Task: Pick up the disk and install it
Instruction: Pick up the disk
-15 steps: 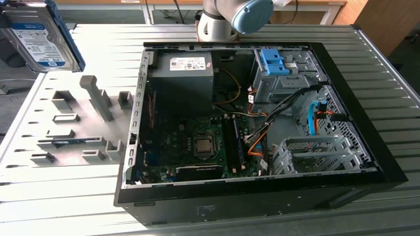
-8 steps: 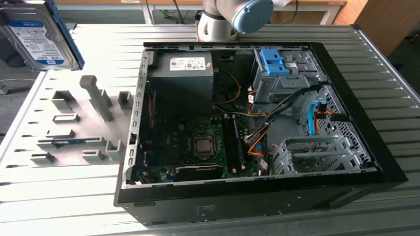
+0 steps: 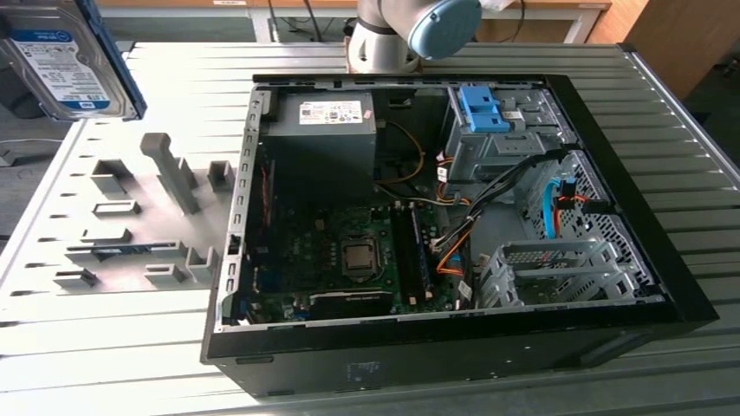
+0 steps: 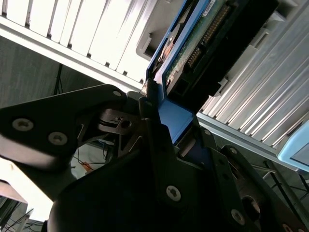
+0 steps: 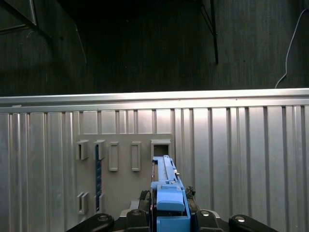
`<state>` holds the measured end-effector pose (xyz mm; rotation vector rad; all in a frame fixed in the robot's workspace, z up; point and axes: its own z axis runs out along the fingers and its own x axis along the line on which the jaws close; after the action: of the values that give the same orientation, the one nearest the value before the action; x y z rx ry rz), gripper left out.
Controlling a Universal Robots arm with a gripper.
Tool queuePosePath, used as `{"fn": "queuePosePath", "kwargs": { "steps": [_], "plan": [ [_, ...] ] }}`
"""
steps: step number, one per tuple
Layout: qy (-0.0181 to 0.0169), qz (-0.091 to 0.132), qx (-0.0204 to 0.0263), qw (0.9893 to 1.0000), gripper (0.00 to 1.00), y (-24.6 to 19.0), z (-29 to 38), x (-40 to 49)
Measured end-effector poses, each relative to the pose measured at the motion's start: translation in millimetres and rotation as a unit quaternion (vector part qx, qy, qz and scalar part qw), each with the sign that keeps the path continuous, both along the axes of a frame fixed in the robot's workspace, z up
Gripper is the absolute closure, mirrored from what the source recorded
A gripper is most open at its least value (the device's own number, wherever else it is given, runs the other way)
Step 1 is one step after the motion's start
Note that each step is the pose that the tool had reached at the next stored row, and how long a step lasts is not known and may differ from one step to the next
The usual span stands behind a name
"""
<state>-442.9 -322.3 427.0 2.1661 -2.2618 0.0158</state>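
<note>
The end effector clamps the disk (blue-framed) above the rack.

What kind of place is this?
Probably a robot lab or workshop for building computers: an open computer case sits on a ribbed metal table, beside a grey parts holder, and the gripper holds the disk.

Exterior view sits high, angled down over the open PC case and table. Both wrist views show the disk, sharing the table.
</note>
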Motion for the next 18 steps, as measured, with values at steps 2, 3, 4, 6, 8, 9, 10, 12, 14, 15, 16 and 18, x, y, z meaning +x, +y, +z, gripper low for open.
{"fn": "queuePosePath", "kwargs": {
  "steps": [2, 3, 4, 6, 8, 9, 10, 12, 14, 15, 16, 18],
  "plan": [
    [0.0000, 0.000, 0.0000, 1.0000, 0.63, 0.0, 1.8, 0.0],
    [0.0000, 0.000, 0.0000, 1.0000, 0.63, 0.0, 2.7, 0.0],
    [0.0000, 0.000, 0.0000, 1.0000, 0.63, 0.0, 3.7, 0.0],
    [0.0000, 0.000, 0.0000, 1.0000, 0.63, 0.0, 5.5, 0.0],
    [0.0000, 0.000, 0.0000, 1.0000, 0.63, 0.0, 7.0, 0.0],
    [0.0000, 0.000, 0.0000, 1.0000, 0.63, 0.0, 7.7, 0.0],
    [0.0000, 0.000, 0.0000, 1.0000, 0.63, 0.0, 8.5, 0.0],
    [0.0000, 0.000, 0.0000, 1.0000, 0.63, 0.0, 10.1, 0.0],
    [0.0000, 0.000, 0.0000, 1.0000, 0.63, 0.0, 11.6, 0.0],
    [0.0000, 0.000, 0.0000, 1.0000, 0.63, 0.0, 12.4, 0.0],
    [0.0000, 0.000, 0.0000, 1.0000, 0.63, 0.0, 13.1, 0.0],
    [0.0000, 0.000, 0.0000, 1.0000, 0.63, 0.0, 14.6, 0.0]
  ]
}}
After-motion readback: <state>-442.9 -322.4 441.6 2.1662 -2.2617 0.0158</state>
